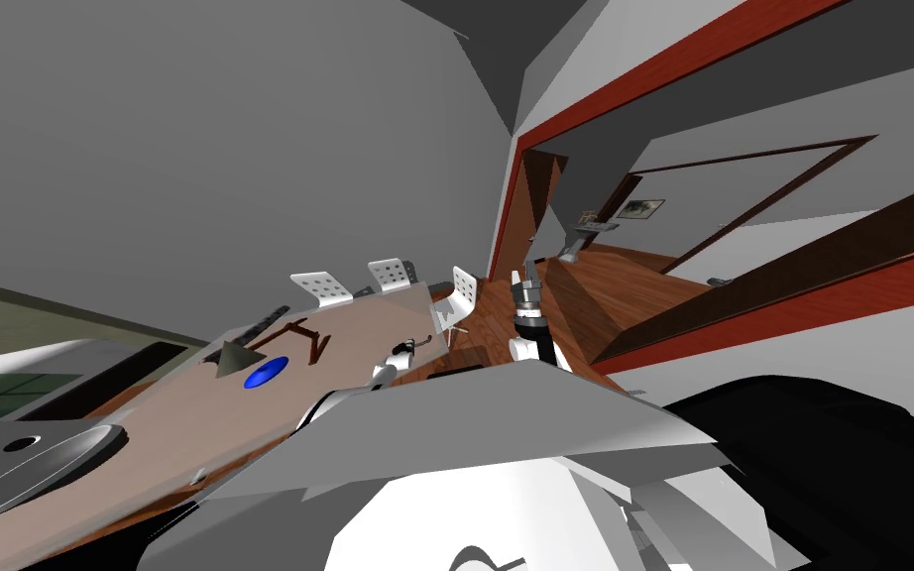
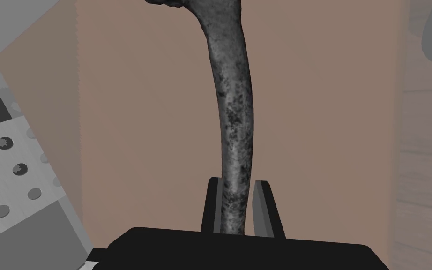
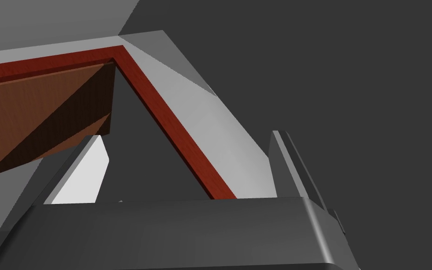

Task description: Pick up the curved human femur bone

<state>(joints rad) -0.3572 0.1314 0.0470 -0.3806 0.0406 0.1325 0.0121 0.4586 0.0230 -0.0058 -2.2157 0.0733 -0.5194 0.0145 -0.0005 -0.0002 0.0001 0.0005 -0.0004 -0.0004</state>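
Between fingers of left gripper [image 2: 237, 183]: dark grey mottled curved bone [image 2: 231, 117], shaft clamped near one end, rest ran out over pinkish-brown flat tabletop [image 2: 140, 117]. Grasp looked made; next move: lift straight up, mind long free end swinging. Left arm reached low over table. Right gripper [image 3: 187, 136] was spread wide, empty, raised upright beyond.

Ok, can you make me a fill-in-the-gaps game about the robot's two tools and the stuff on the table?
1. The left tool is shut on a curved, dark grey ____.
2. The right tool has its fingers ____.
3. The flat disc lying on the table is ____ in colour.
Missing words: bone; open; blue.
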